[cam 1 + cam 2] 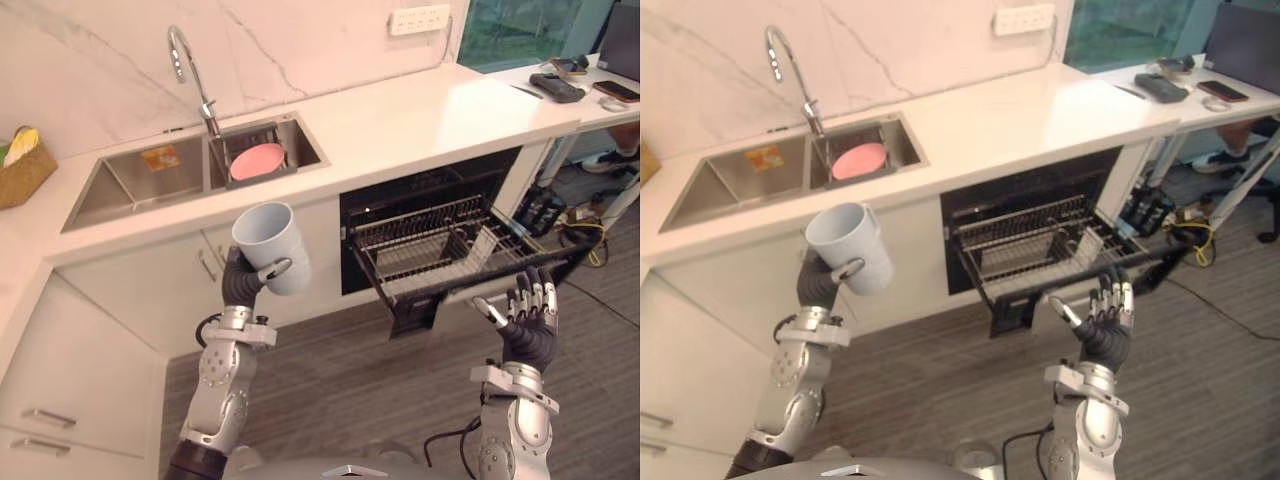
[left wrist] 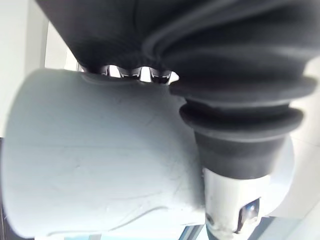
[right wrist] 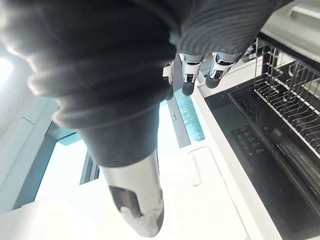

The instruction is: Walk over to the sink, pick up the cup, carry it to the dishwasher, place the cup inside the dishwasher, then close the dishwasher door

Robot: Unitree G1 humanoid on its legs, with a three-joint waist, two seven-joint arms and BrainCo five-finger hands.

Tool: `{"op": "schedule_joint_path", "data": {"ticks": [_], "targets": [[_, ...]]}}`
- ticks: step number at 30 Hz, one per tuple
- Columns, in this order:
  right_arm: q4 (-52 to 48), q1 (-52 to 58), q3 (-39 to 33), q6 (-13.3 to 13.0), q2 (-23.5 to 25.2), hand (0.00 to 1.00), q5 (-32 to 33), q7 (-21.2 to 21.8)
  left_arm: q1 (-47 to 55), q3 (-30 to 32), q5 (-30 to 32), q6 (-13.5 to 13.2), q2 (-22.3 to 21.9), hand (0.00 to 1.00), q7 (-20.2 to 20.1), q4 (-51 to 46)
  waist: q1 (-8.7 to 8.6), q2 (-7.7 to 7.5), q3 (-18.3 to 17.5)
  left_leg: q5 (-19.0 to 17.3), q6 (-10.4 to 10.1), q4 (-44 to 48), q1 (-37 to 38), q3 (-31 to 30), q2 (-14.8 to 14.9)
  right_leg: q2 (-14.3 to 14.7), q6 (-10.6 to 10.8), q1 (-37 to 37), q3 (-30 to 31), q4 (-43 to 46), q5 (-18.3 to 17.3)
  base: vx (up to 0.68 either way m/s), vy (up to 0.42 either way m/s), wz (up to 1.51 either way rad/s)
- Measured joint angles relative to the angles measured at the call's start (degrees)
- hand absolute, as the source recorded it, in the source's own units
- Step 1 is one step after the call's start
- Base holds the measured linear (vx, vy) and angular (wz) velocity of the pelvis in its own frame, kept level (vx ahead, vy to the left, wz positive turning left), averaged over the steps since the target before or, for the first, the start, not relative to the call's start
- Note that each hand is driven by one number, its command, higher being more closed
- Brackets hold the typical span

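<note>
My left hand (image 1: pixel 243 280) is shut on a pale blue-grey cup (image 1: pixel 270 245), held upright in the air in front of the white cabinet below the sink (image 1: pixel 150 185). In the left wrist view the cup (image 2: pixel 100 160) lies against my fingers and thumb. To the right, the dishwasher (image 1: pixel 440 240) stands open with its wire rack (image 1: pixel 430 250) pulled out over the lowered door (image 1: pixel 500 275). My right hand (image 1: pixel 525 310) is raised with straight fingers just in front of the door's edge, touching nothing.
A pink plate (image 1: pixel 257 160) sits in the sink's right basin under the tap (image 1: pixel 190 70). A woven basket (image 1: pixel 22 165) stands on the counter at the left. A desk (image 1: pixel 590 85) with small items lies at the far right, with cables on the floor below.
</note>
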Motion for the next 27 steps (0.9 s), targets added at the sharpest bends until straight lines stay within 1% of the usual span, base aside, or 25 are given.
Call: {"op": "schedule_joint_path", "data": {"ticks": [1,2,3,5,6,7,8,9,10,11,12,13,14,15,16,17,19,20,21,22,23,24,25,26,27], "targets": [[0.0,-1.0,0.8,-0.1,-0.8,0.00,0.0,0.1,0.0,0.1,0.0,0.0,0.1,1.00,0.6,0.0,0.13,-1.16,0.2,1.7,-1.3,-11.3,-1.2,-0.5,-3.0,-0.9,0.8,1.1,1.2,-1.4,0.0,0.36,-0.022,-0.32],[0.0,-1.4,1.1,-0.1,-1.2,0.00,0.0,0.1,0.0,0.1,0.0,0.0,0.3,1.00,1.2,0.0,0.15,-1.81,0.3,3.2,-1.9,-16.4,-1.4,-0.7,-4.3,-1.5,1.3,1.8,1.9,-1.9,-0.3,0.54,0.016,-0.48],[0.0,-2.2,1.5,-0.1,-1.9,0.00,0.0,0.0,0.0,0.2,0.0,0.0,1.1,1.00,2.1,-0.4,0.08,-2.95,0.8,7.0,-2.4,-26.2,-1.5,-0.8,-6.8,-2.6,2.7,4.0,3.1,-2.9,-1.1,0.42,0.054,-0.43],[0.0,-2.1,1.0,-0.2,-2.7,0.00,0.1,0.0,0.0,0.4,-0.1,0.0,1.6,1.00,2.3,-1.0,0.02,-2.98,0.8,11.2,-2.0,-30.2,-1.9,-0.6,-8.0,-3.1,5.0,6.1,3.7,-2.9,-2.4,0.44,0.141,-0.41],[0.0,-1.7,0.9,-0.2,-3.7,0.00,0.5,0.1,0.3,0.4,-0.1,-0.3,2.1,1.00,2.3,-1.1,0.09,-2.24,0.4,15.8,-0.8,-33.0,-1.0,-0.5,-8.8,-3.5,8.2,8.6,4.1,-2.1,-4.4,0.46,0.237,-0.46],[0.0,-1.5,0.9,-0.2,-4.2,0.00,0.5,0.3,0.7,0.4,-0.1,-0.6,2.2,1.00,2.3,-1.1,0.22,-1.61,-0.1,17.5,0.4,-33.5,-0.8,-1.0,-8.9,-3.4,9.4,9.0,4.7,-1.6,-5.3,0.55,0.315,-0.79],[0.6,-1.6,1.2,-0.2,-3.3,0.00,0.6,0.6,1.1,1.0,-0.1,-1.0,2.8,1.00,2.5,-1.0,1.17,-2.98,-1.3,19.9,2.9,-30.1,-0.8,-1.3,-10.3,-5.6,10.8,9.9,5.3,-0.1,-7.4,0.45,0.241,-0.49],[1.3,-1.3,1.5,-0.2,-2.7,0.00,0.6,1.1,0.7,1.3,-0.1,-1.0,3.3,1.00,3.1,-0.9,0.45,-5.01,-2.3,16.2,3.9,-26.3,-1.5,-1.1,-12.0,-8.2,11.6,9.5,3.5,1.1,-7.0,0.45,0.228,-0.31],[1.8,-1.4,1.4,-0.2,-2.6,0.00,0.9,1.2,0.3,1.6,-0.1,-1.0,3.3,1.00,3.2,-0.9,0.33,-5.46,-2.3,14.5,4.5,-24.4,-2.0,-1.1,-12.4,-9.0,12.5,9.1,3.2,2.5,-6.5,0.44,0.218,0.14],[2.2,-1.4,1.0,0.3,-2.3,0.00,1.2,1.5,-0.1,2.3,-0.1,-1.0,2.7,1.00,3.2,-0.9,0.30,-6.07,-2.2,12.7,5.3,-22.4,-2.2,-1.2,-13.3,-10.4,13.7,8.2,3.0,5.8,-5.8,0.34,0.199,0.15],[2.2,-1.5,0.9,0.7,-1.4,0.00,1.1,1.6,-0.3,2.7,0.0,-1.0,2.6,1.00,3.2,-0.9,0.23,-6.82,-2.2,11.0,6.1,-20.9,-1.8,-1.1,-14.3,-12.1,14.2,6.7,2.5,10.9,-5.1,0.49,0.290,0.20],[2.3,-1.7,1.3,0.8,-0.3,0.00,1.0,1.6,-0.2,3.2,0.0,-1.0,2.8,1.00,3.2,-0.9,0.25,-7.72,-2.1,8.3,7.4,-20.0,0.4,-0.8,-15.9,-15.4,14.4,3.1,1.7,22.0,-1.0,0.40,0.224,0.16],[2.6,-1.9,1.8,0.9,0.2,0.00,0.9,1.6,-0.1,3.3,0.0,-1.0,2.9,1.00,3.2,-0.9,0.23,-7.76,-2.1,7.7,7.8,-20.4,1.7,-0.7,-16.3,-16.6,14.5,1.6,1.7,26.3,1.7,0.46,0.233,0.09],[3.6,-2.5,3.0,0.9,0.9,0.00,0.9,1.5,0.0,3.5,0.0,-1.0,3.2,1.00,3.2,-0.9,0.24,-7.63,-2.0,7.0,8.2,-21.4,4.0,-0.6,-16.5,-17.9,14.0,-0.3,1.2,31.3,1.3,0.34,0.141,-0.04],[4.7,-3.0,5.0,1.6,1.2,0.00,0.6,1.3,0.1,4.4,0.0,-1.0,3.1,1.00,3.3,-1.0,0.55,-6.89,-1.8,6.9,8.2,-23.8,7.2,-0.6,-16.5,-18.7,12.4,-2.6,-1.0,34.3,-0.5,0.37,0.140,-0.07],[4.6,-2.9,6.3,1.9,1.8,0.00,-0.2,0.8,0.2,5.0,0.0,-1.1,3.1,1.00,3.3,-1.5,0.79,-5.85,-1.8,7.1,7.9,-26.6,9.8,-0.6,-16.0,-18.6,10.8,-4.8,-3.6,34.2,-1.5,0.27,0.088,-0.07],[4.6,-2.8,7.1,1.8,2.9,0.00,-0.2,0.6,0.4,5.1,0.0,-1.6,3.2,1.00,3.3,-1.9,0.87,-5.13,-2.0,7.3,7.5,-29.0,12.1,-0.6,-15.5,-18.5,9.7,-7.5,-6.6,31.0,-2.2,0.18,0.022,0.03],[4.6,-2.4,7.4,1.8,3.1,0.00,-0.2,0.5,0.4,5.1,0.3,-1.8,3.2,1.00,3.2,-1.9,0.67,-5.20,-2.2,7.3,7.0,-30.0,13.4,-0.7,-15.4,-18.4,9.0,-9.6,-8.0,25.4,-1.7,0.17,-0.028,0.11],[4.6,-2.3,7.4,1.8,3.1,0.00,-0.2,0.4,0.5,5.1,0.7,-1.8,3.3,1.00,3.2,-1.9,0.55,-5.33,-2.2,7.1,6.5,-30.1,13.7,-0.7,-15.4,-18.3,8.3,-10.2,-8.1,22.5,-0.9,0.21,-0.082,0.12],[4.6,-2.0,7.3,1.8,3.0,0.00,-0.2,0.4,0.7,5.1,1.6,-2.0,3.8,1.00,3.2,-1.9,0.52,-6.17,-2.6,6.7,5.6,-29.5,14.1,-0.8,-15.9,-17.7,6.8,-11.0,-8.7,15.0,5.4,0.17,-0.126,-0.01],[4.7,-2.0,7.1,1.8,2.7,0.00,-0.2,0.4,0.7,5.1,2.2,-2.3,4.5,1.00,3.2,-1.4,0.49,-6.63,-3.1,6.0,4.6,-29.2,14.2,-1.3,-16.2,-17.1,6.8,-10.9,-8.7,11.0,7.6,0.18,-0.137,-0.09],[4.6,-2.1,7.0,1.8,2.4,0.00,-0.2,0.4,0.7,5.1,2.2,-2.3,4.4,1.00,3.3,-1.2,0.58,-5.94,-3.5,6.0,4.2,-29.4,14.0,-1.4,-15.5,-16.2,6.9,-10.1,-8.6,9.1,7.7,0.16,-0.142,-0.12],[4.6,-2.1,6.9,1.7,2.2,0.00,-0.2,0.4,0.4,4.8,2.8,-2.3,4.2,1.00,3.3,-1.2,0.46,-5.12,-4.0,6.0,3.6,-29.6,13.2,-1.5,-14.7,-14.6,7.4,-8.5,-9.0,4.6,8.0,0.14,-0.121,-0.20],[4.6,-2.3,6.9,1.7,1.8,0.00,-0.2,0.4,0.0,4.8,3.4,-2.4,4.2,1.00,3.4,-1.4,0.62,-4.93,-4.0,6.0,3.4,-29.7,12.8,-1.3,-14.2,-13.3,8.3,-7.4,-9.0,0.4,8.6,0.13,-0.149,-0.25],[4.6,-2.4,7.1,1.7,1.6,0.00,-0.2,0.4,-0.2,4.9,3.5,-2.3,4.2,1.00,3.4,-1.4,0.71,-4.92,-4.1,5.9,3.0,-29.8,12.7,-1.3,-14.0,-12.6,8.7,-6.9,-8.9,-1.6,8.8,0.08,-0.121,-0.38]]}}
